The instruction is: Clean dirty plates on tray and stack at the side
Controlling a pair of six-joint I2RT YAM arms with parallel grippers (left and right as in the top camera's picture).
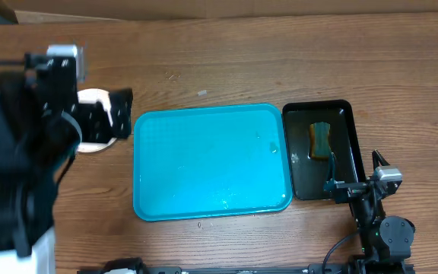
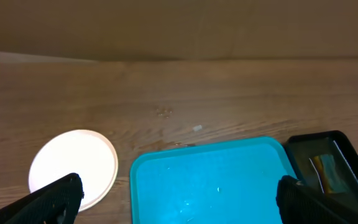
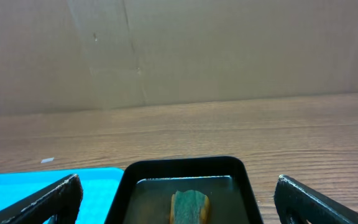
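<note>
Here, blue tray [image 1: 211, 161] lies mid-table, wet glints on its floor. White plate [image 2: 73, 168] rests on bare wood toward left edge of table, just beside tray's left rim but apart from it; whether more plates lie under it, cannot tell. Left gripper [image 2: 179, 183] hangs over plate, fingers [image 2: 61, 199] spread wide, gripping nothing. Toward right edge, right gripper [image 3: 179, 186] likewise wide open and empty, above near end of black tray [image 3: 182, 165] with sponge [image 3: 189, 205] inside.
</note>
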